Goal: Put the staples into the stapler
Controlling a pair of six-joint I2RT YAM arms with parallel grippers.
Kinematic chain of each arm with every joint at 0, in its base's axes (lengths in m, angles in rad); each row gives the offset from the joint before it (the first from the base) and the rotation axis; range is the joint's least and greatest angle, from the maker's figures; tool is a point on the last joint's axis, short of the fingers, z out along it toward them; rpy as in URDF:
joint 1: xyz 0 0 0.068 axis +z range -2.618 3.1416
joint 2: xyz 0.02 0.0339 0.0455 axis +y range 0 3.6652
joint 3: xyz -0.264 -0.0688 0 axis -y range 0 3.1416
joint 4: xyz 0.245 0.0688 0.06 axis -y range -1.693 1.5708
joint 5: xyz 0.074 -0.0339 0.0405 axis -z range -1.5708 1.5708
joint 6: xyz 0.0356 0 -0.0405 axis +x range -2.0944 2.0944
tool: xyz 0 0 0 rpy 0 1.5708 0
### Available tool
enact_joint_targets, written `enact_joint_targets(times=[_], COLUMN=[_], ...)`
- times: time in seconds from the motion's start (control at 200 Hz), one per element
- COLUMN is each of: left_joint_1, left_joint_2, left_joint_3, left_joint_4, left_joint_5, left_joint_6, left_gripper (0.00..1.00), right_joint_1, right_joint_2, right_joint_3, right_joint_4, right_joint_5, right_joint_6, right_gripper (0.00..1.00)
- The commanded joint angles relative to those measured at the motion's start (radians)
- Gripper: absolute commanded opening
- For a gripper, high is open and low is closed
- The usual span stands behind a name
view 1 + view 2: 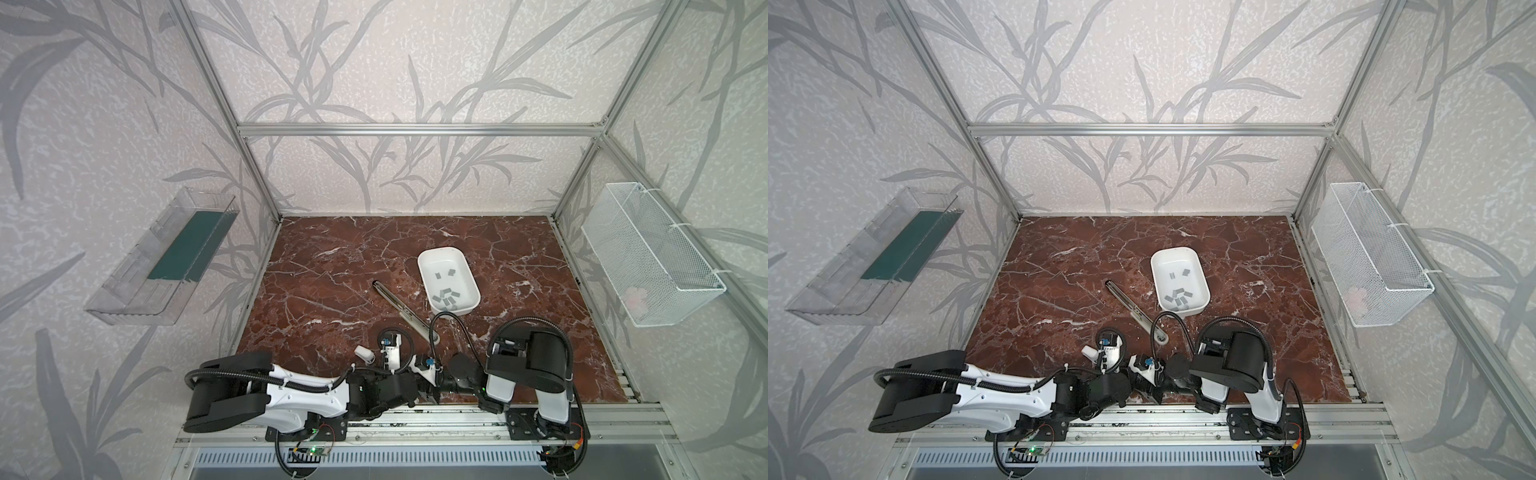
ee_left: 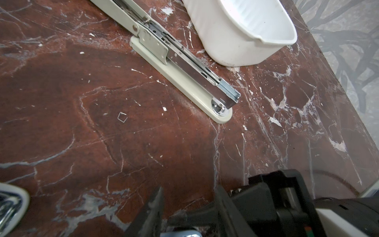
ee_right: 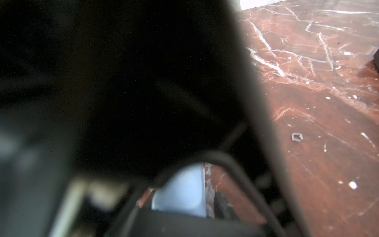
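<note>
Looking down in both top views, you find the stapler (image 1: 401, 309) (image 1: 1133, 307) opened out flat on the worktop (image 1: 332, 270), lying on a diagonal near the middle. Its cover arm is swung away toward the back, and its chrome rail lies along the cream base. The left wrist view shows that rail close up, but you cannot tell whether anything sits in it.

The staples (image 1: 448, 296) (image 1: 1179, 297) are in the white tub (image 1: 420, 270), just beside the stapler on its right. Most of the grey strips are bunched at the near end and a couple lie farther back. One bent loose staple (image 2: 122, 118) (image 3: 296, 137) lies alone on the bare worktop, near the stapler's front end but apart from it.

Both arms are folded low at the front edge, wrists close together. Your left end effector (image 2: 188, 205) looks partly open. Its dark fingertips (image 2: 155, 205) stand apart, bare worktop shows between them, but you cannot tell whether they are grasping anything. Your right end effector (image 1: 426, 370) is partly open, though its wrist view is mostly blocked by a dark, blurred mass.
</note>
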Motion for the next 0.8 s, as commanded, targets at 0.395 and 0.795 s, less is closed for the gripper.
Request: enact_joint_targets(times=[0.395,0.795], left_joint_1=[0.020,0.025], left_joint_2=[-0.324,-0.373], left_joint_3=[0.014,-0.068], left_joint_4=[-0.229,-0.143], left_joint_5=[-0.092,-0.041], left_joint_6=[0.050,0.081], left_gripper=[0.46,0.46], right_joint_1=[0.021,0.049], right_joint_2=[-0.427,-0.914], right_joint_3=[-0.053,0.095], right_joint_4=[-0.515,-1.070], right_joint_5=[0.039,0.115], right_joint_6=[0.030,0.000], right_gripper=[0.56,0.02])
